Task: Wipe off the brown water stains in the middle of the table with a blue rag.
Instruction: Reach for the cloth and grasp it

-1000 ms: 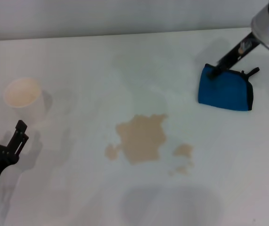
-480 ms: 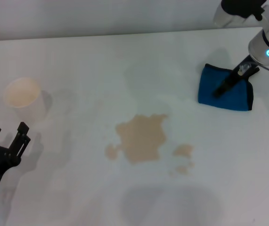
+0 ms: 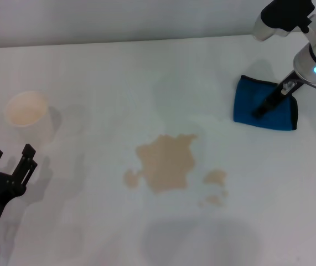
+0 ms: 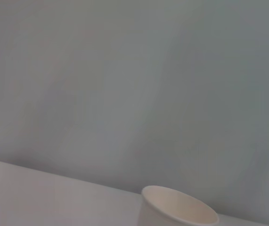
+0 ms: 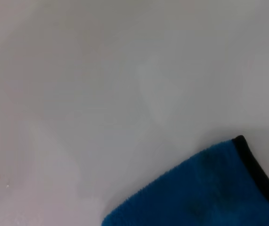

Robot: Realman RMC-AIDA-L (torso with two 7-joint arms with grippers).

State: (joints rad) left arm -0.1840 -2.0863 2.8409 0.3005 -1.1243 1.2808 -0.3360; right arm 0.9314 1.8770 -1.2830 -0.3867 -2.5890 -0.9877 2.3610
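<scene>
Right gripper (image 3: 260,112) over rag (image 3: 252,111), far right; finger spread unclear. Left gripper (image 3: 11,155) spread, near left. Stains (image 3: 166,162) mid-table (image 3: 102,72).

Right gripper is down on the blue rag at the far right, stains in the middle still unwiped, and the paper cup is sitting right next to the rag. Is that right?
Not quite: the paper cup is not next to the blue rag; the head view shows it on the table's far left, beyond the left gripper. The rest holds: the right gripper is down on the rag and the brown water stains are unwiped.
</scene>
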